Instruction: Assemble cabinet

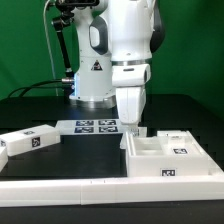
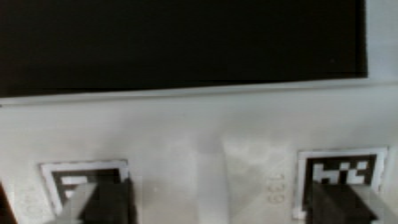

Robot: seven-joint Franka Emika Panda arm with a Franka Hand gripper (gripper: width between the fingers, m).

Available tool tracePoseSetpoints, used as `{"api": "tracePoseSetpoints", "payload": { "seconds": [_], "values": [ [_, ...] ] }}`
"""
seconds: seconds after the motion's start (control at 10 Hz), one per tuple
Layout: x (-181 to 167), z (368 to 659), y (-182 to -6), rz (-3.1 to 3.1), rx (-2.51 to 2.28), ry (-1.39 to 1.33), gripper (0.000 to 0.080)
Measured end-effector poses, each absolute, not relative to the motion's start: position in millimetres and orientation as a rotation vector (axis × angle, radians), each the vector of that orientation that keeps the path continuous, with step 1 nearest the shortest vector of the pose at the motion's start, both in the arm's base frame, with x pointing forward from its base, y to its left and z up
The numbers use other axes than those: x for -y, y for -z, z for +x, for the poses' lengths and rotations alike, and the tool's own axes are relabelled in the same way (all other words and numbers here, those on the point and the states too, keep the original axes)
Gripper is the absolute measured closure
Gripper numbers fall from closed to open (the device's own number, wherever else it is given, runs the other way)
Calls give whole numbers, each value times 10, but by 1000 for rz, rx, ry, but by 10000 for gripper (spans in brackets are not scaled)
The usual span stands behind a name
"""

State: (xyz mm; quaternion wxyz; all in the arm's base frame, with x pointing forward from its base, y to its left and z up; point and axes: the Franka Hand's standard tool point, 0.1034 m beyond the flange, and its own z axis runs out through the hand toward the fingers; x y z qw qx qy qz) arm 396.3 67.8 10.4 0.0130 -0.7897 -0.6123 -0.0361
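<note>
Panda arm (image 1: 120, 45) is standing mid-frame in the exterior view, taking up most of the back, wrist pointing straight down. Black table (image 1: 60, 160) is carrying everything. A long white bar (image 1: 60, 186) is running along the table's near edge.

The cabinet (image 1: 170, 156) is sitting on the table at the exterior view's right, open side up with its recessed compartments showing. It's right behind the bar; can't tell if they're touching. Marker tags are showing on its front face (image 1: 168, 174) and in one compartment (image 1: 181, 151).

A loose white panel (image 1: 28, 142) with its own tag is lying at the exterior view's left, well apart from the cabinet. The marker board (image 1: 95, 126) is lying flat in front of the arm's base.

The gripper (image 1: 135, 128) is down just behind the cabinet's rear corner, on the marker board side. Contact unclear.

Wrist view is blurring badly: a white surface (image 2: 205, 130) is filling the lower half, with two tags on it (image 2: 80, 185) (image 2: 338, 168) and black table beyond. Finger spread: wide, with nothing being held yet.
</note>
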Motion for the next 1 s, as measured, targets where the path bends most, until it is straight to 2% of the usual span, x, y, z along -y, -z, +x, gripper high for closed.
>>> {"api": "tracePoseSetpoints", "payload": {
  "seconds": [0.1, 0.2, 0.3, 0.4, 0.6, 1.0],
  "values": [
    [-684, 3962, -104, -2459, 1909, 113, 446],
    [-684, 3962, -104, -2459, 1909, 113, 582],
    [-684, 3963, -104, -2459, 1909, 113, 582],
    [-687, 3967, -111, -2459, 1911, 115, 732],
    [-716, 3988, -140, -2451, 1926, 123, 731],
    [-778, 4108, -378, -2403, 2017, 68, 731]
  ]
}}
